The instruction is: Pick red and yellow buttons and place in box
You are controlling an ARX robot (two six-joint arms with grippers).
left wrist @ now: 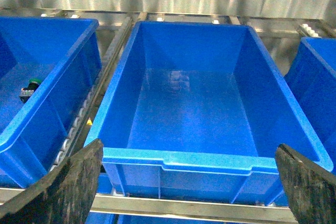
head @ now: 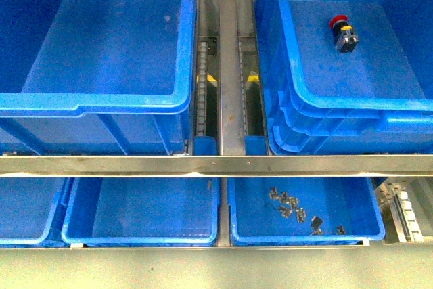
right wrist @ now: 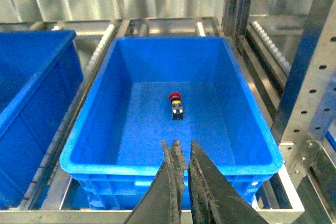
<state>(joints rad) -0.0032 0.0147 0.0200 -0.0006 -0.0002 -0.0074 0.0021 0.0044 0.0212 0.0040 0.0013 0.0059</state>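
Blue crate point(right wrist: 105, 162) is holding one red button point(right wrist: 176, 106), lying straight ahead of the right tool point(right wrist: 184, 146), whose fingers are sitting almost together, gripping nothing. It is likely needing to spread first, then reach past the near rim and settle around the cap. The left tool point(left wrist: 189, 149) is hovering wide open, facing the box point(left wrist: 210, 161), probably the destination.

The left crate point(head: 101, 104) and right crate point(head: 338, 107) stand side by side on the rack point(head: 135, 165), a rail point(head: 230, 65) between them. A push-button point(head: 344, 34) lies mid-floor in the right crate. Trays point(head: 142, 239) sit in front, below.
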